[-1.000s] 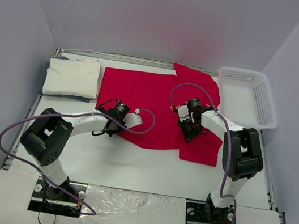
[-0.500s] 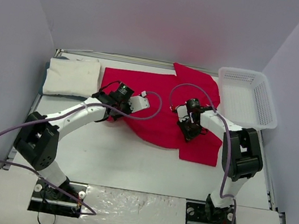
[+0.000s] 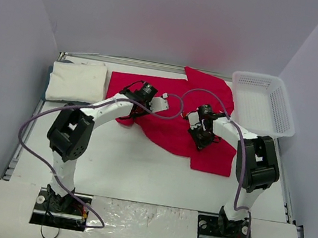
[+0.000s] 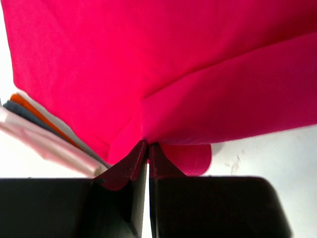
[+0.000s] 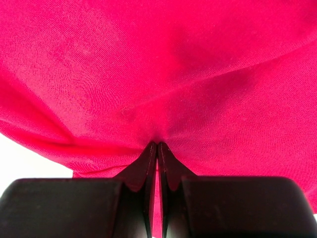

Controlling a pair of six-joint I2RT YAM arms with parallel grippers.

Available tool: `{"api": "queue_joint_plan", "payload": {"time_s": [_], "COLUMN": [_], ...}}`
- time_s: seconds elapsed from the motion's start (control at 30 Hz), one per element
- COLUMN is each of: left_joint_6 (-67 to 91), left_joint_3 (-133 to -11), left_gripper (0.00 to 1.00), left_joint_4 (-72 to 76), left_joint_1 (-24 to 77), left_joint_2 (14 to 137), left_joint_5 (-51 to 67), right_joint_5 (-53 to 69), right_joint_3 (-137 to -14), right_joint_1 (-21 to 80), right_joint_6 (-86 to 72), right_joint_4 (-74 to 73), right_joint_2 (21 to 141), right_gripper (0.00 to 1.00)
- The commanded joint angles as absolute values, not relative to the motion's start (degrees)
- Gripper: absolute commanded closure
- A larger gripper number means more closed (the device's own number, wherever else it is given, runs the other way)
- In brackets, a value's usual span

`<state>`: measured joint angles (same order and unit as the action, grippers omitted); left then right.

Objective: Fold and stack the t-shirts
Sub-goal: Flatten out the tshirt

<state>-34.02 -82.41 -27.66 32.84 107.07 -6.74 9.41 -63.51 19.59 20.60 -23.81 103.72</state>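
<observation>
The red t-shirt (image 3: pixel 176 106) lies spread across the back middle of the table. The white t-shirt (image 3: pixel 78 81) sits as a folded rectangle at the back left. My left gripper (image 3: pixel 140 99) is shut on the red shirt's near-left edge and has carried it back over the shirt; the pinched cloth shows in the left wrist view (image 4: pixel 147 144). My right gripper (image 3: pixel 205 130) is shut on a fold of the red shirt near its right side, seen in the right wrist view (image 5: pixel 157 144).
A white plastic mesh basket (image 3: pixel 263 103) stands at the back right, its left edge over the red shirt's sleeve. Purple cables loop off both arms. Grey walls close in the table on three sides. A folded stack edge shows in the left wrist view (image 4: pixel 39 136).
My left gripper has moved back and to the right, dragging the red shirt's near-left edge over the shirt. The right gripper has stayed put.
</observation>
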Motion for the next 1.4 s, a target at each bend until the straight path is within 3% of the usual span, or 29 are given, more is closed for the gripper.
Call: {"api": "queue_joint_plan", "payload": {"time_s": [0.0, 0.37, 0.6, 1.0, 1.37], "left_joint_6": [-36.21, -40.87, -43.68, -47.64, -36.84], "left_joint_3": [-89.54, -101.68, -102.66, -102.66, -100.03], "left_gripper": [0.98, 0.94, 0.93, 0.61, 0.45], "left_joint_4": [-26.89, -26.02, -23.73, -14.33, -19.33], "left_joint_1": [32.96, 32.87, 32.78, 32.61, 30.76], "left_joint_2": [109.24, 118.38, 123.83, 127.10, 118.58], "left_joint_5": [-8.79, -12.31, -12.57, -18.36, -20.23], "right_joint_5": [7.47, 6.86, 6.50, 5.54, 4.92], "right_joint_3": [-61.96, -61.79, -61.61, -61.44, -61.08], "right_joint_1": [19.78, 19.78, 19.78, 19.86, 20.13], "right_joint_6": [20.65, 21.00, 21.09, 21.36, 21.53], "right_joint_4": [-23.91, -23.91, -23.91, -23.91, -23.73], "right_joint_2": [107.58, 108.46, 108.81, 110.04, 109.86], "right_gripper": [1.00, 1.00, 1.00, 1.00, 1.00]}}
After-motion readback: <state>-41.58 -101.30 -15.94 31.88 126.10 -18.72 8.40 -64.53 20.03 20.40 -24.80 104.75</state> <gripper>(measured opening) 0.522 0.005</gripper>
